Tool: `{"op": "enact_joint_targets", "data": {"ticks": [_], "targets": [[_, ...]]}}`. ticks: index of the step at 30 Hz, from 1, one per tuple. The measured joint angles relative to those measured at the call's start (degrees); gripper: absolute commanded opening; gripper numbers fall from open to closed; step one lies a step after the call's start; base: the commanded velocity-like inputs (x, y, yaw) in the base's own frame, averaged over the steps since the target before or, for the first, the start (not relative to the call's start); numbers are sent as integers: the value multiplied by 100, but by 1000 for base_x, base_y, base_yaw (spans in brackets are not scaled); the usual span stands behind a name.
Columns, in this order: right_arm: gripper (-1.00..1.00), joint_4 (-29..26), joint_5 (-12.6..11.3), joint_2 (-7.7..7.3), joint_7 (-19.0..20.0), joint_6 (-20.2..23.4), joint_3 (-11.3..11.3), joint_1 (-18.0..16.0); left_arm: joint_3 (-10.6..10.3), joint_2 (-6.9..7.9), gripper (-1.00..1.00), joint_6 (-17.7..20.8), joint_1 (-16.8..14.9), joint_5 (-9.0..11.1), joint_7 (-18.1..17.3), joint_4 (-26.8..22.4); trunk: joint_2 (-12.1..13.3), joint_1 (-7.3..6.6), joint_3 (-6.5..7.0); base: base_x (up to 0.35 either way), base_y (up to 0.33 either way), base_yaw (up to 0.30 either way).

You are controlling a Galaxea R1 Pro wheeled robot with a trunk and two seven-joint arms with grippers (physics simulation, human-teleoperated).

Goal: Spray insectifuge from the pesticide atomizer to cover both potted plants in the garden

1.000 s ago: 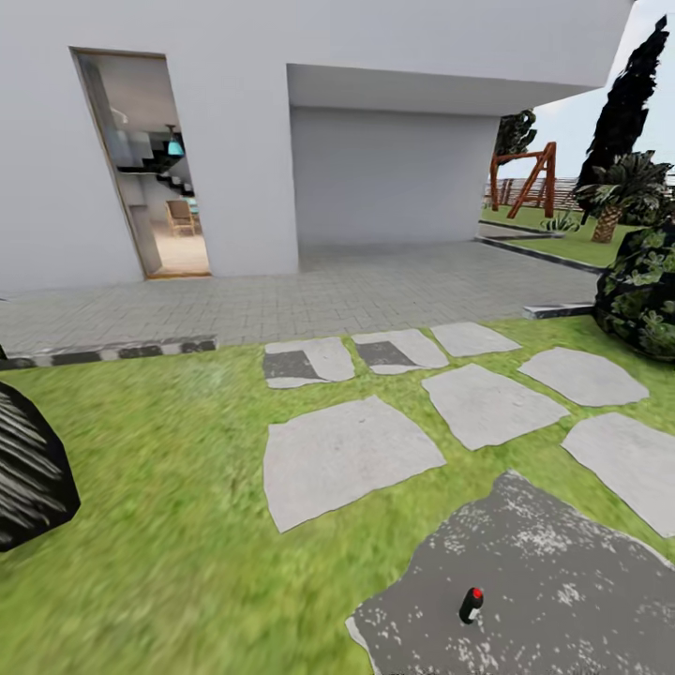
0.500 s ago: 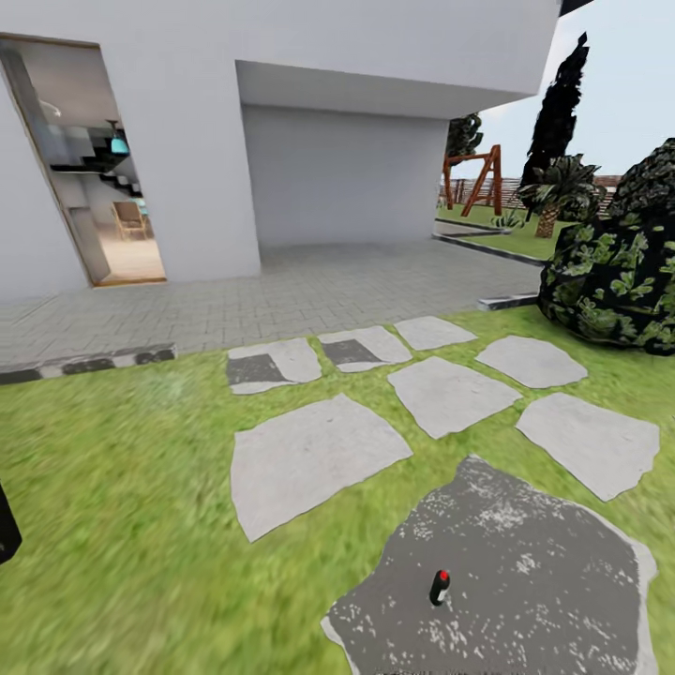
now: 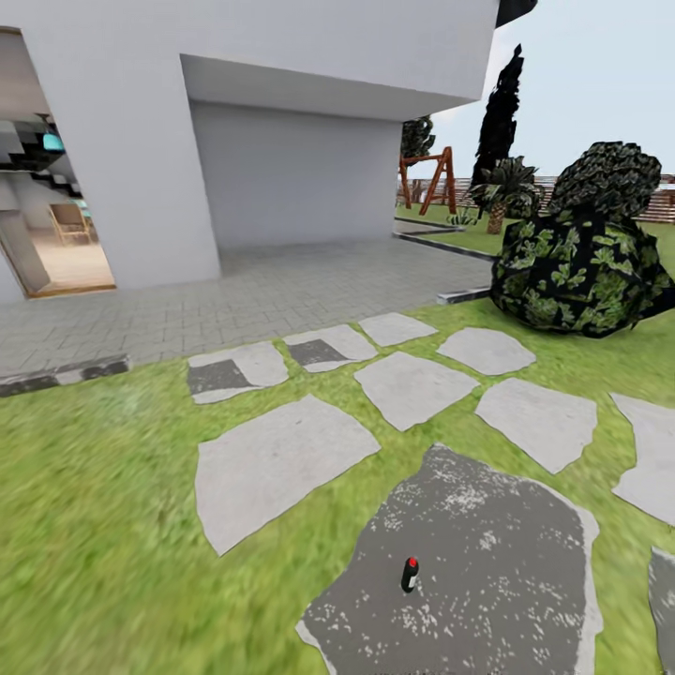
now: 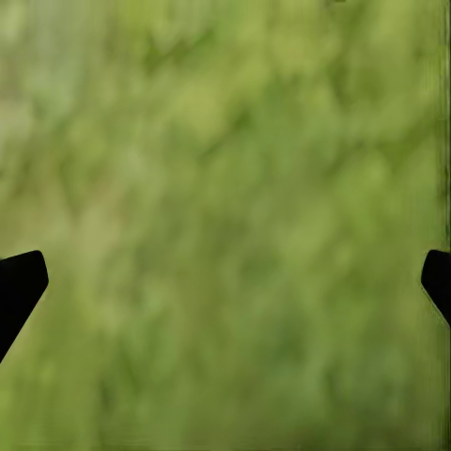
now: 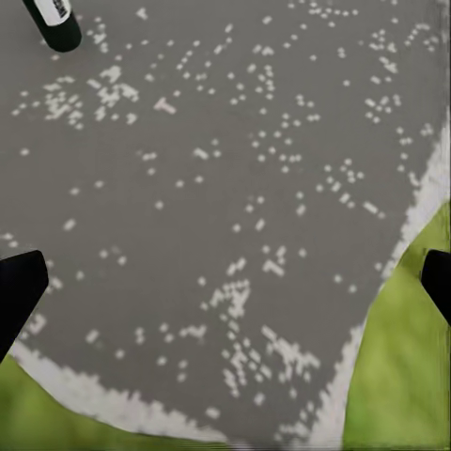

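Note:
The pesticide atomizer (image 3: 410,574) stands upright on a dark grey mottled paving slab (image 3: 487,562) in the garden lawn (image 3: 112,544). It is a small dark bottle with a white label and a red top. In the right wrist view its dark green base with the label (image 5: 54,21) lies at the picture's edge, apart from my right gripper (image 5: 225,287), which is open over the slab (image 5: 235,188). My left gripper (image 4: 225,287) is open over blurred grass (image 4: 225,141). The potted plants are out of view.
Pale stepping stones (image 3: 272,464) lead toward a grey paved patio (image 3: 281,291) and the white house (image 3: 234,112) with an open doorway (image 3: 47,216). A big leafy bush (image 3: 581,258) stands at the right. Behind it are a palm (image 3: 506,187), a wooden swing frame (image 3: 427,178) and a slat fence (image 3: 661,202).
The whole picture has slid left, so the camera has turned to the right. The bush has come fully into view. The atomizer stays upright on its slab.

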Motion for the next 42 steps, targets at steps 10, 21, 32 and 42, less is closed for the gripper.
{"op": "enact_joint_targets", "data": {"ticks": [10, 21, 32, 42], "targets": [[100, 0, 0, 3, 0, 0, 0, 0, -8, -14, 100, 0, 0, -7, -6, 6, 0, 0, 0, 0, 0, -267], [100, 0, 0, 2, 0, -4, 0, 0, 0, -16, 100, 0, 0, -7, -2, 0, 0, 0, 0, 0, 0, -267], [100, 0, 0, 2, 0, -4, -9, 0, -1, -16, 100, 0, 0, -5, -6, 0, 0, 0, 0, 0, 0, -267], [100, 0, 0, -1, 0, -5, -9, 0, -2, -16, 100, 0, 0, -8, -5, 0, 0, 0, 0, 0, 0, -267]]}}
